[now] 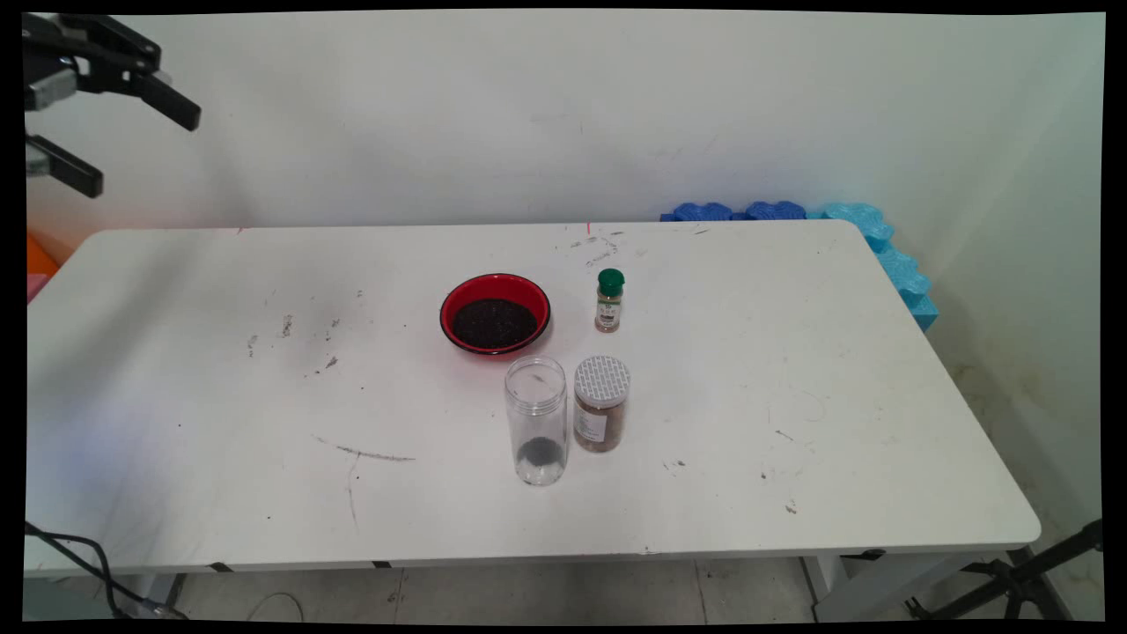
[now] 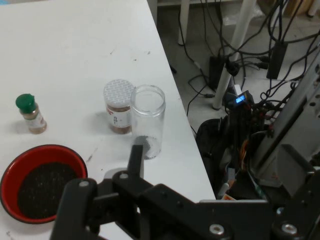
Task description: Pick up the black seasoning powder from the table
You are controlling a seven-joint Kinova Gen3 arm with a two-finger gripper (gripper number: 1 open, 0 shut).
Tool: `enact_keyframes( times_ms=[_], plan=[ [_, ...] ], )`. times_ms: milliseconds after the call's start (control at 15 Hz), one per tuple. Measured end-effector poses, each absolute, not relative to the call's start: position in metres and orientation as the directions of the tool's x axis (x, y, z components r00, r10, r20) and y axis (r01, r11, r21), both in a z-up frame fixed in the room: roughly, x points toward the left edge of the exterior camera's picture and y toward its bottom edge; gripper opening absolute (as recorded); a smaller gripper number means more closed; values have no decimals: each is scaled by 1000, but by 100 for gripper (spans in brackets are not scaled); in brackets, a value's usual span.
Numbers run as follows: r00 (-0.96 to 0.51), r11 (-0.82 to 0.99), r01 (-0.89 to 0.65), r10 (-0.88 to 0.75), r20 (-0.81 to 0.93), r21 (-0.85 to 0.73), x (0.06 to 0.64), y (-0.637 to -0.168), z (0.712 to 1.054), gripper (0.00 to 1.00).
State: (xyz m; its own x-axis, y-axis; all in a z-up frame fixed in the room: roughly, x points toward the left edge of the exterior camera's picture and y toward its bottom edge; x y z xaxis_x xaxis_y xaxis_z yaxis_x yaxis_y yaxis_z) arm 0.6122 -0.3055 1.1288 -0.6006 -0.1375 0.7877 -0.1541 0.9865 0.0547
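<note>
My gripper [image 1: 136,145] hangs high at the upper left, far above the table [image 1: 176,396], open and holding nothing. Mid-table stands a red bowl [image 1: 496,313] of dark grains. To its right is a small green-capped spice bottle [image 1: 609,300]. In front of the bowl are a clear lidless jar [image 1: 535,420] with a little dark matter at its bottom and, beside it, a white-lidded jar [image 1: 601,403] of brown spice. The hand view looks down on the bowl [image 2: 42,182], green-capped bottle [image 2: 30,114], lidded jar [image 2: 118,106] and clear jar [image 2: 148,120], with one finger [image 2: 135,157] rising before them.
Blue foam blocks [image 1: 880,246] lie behind the table's far right corner. An orange object [image 1: 40,255] shows at the left edge. A black stand leg [image 1: 1021,577] sits on the floor at the lower right. Cables and equipment [image 2: 240,100] crowd the floor beside the table edge.
</note>
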Motion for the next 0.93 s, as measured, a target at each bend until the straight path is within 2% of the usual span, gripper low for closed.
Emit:
enact_keyframes(
  times_ms=[333, 600, 933],
  plan=[
    [-574, 971, -221, -204, 793, 91, 601, -306, 1109, 100],
    [-533, 960, -266, -222, 817, 88, 586, -292, 1080, 100],
    [-558, 950, -304, -236, 796, 69, 558, -270, 1039, 100]
  ],
)
